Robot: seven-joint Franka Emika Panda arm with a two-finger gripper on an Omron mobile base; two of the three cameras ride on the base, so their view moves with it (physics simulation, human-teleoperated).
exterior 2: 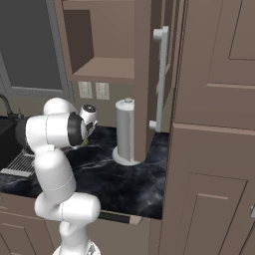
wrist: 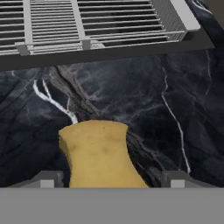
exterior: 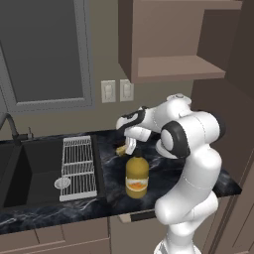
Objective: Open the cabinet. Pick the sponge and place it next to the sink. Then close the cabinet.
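While the cabinet (exterior 2: 149, 74) door hangs open, the gripper (wrist: 109, 179) sits low over the dark counter (wrist: 175, 87). Its fingers are spread wide either side of the sponge (wrist: 98, 153), not squeezing it

no readable text, labels or signs

The dark marbled counter (exterior: 168, 173) carries the yellow-orange bottle (exterior: 136, 175), the sponge (wrist: 98, 153) and a paper-towel holder (exterior 2: 125, 132).
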